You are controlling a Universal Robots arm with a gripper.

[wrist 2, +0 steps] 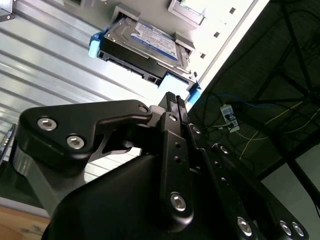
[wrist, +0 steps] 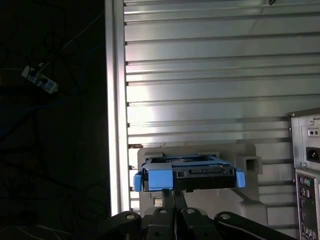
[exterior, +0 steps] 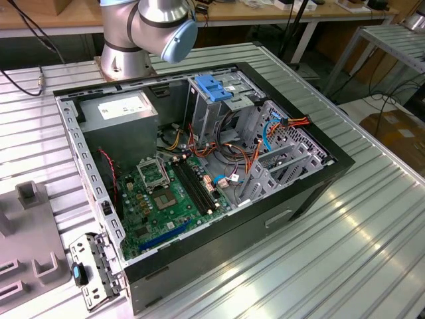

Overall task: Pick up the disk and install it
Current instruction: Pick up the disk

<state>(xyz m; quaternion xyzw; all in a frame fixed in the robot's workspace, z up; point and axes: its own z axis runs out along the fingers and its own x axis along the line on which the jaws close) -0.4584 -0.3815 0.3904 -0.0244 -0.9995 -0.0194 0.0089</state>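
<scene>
The disk [wrist 2: 145,40] stands upright in a grey holder [wrist: 247,165] on the ribbed metal table. It is black-and-silver with a white, blue-banded label and blue side rails. In the first wrist view the disk [wrist: 190,175] shows end-on, its blue rail tabs sticking out at both sides. My gripper [wrist 2: 173,96] hovers just short of the disk's near end, fingers pressed together and shut on nothing. In the first wrist view the gripper [wrist: 170,192] sits below the disk's blue tab. In the exterior view the open computer case [exterior: 319,193] lies on the table, with the arm's base [exterior: 143,33] behind it.
Inside the case stand a metal drive cage with a blue top [exterior: 214,90], a grey power supply box [exterior: 123,109] and loose cables [exterior: 259,143]. A grey fixture [exterior: 26,232] and a metal bracket [exterior: 93,266] lie beside the case. The table edge [wrist: 115,125] drops to a dark floor.
</scene>
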